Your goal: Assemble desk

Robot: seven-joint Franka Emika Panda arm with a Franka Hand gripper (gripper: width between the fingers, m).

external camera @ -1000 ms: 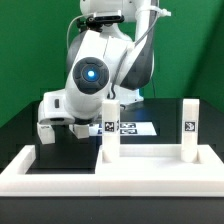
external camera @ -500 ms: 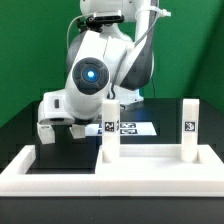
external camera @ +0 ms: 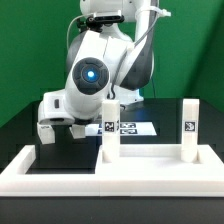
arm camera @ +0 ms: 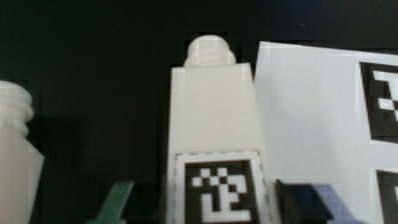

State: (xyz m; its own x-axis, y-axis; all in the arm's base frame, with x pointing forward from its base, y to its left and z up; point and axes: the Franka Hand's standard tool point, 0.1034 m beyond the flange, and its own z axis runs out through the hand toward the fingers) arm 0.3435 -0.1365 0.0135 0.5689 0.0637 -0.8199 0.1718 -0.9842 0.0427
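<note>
A white desk leg point(arm camera: 214, 120) lies flat on the black table, its threaded tip pointing away and its tag near my gripper point(arm camera: 219, 205). The jaws stand on either side of this leg and are open around it. A second loose leg point(arm camera: 18, 140) lies beside it. In the exterior view my gripper point(external camera: 50, 135) is low over the table at the exterior view's left. The desk top point(external camera: 150, 158) lies at the front with two legs point(external camera: 108, 128) point(external camera: 188, 128) standing upright on it.
The marker board point(arm camera: 329, 100) lies right beside the leg between the jaws, and shows behind the standing legs point(external camera: 135, 128). A long low white border wall point(external camera: 110, 182) runs along the front and up the exterior view's left side. The robot's body fills the back.
</note>
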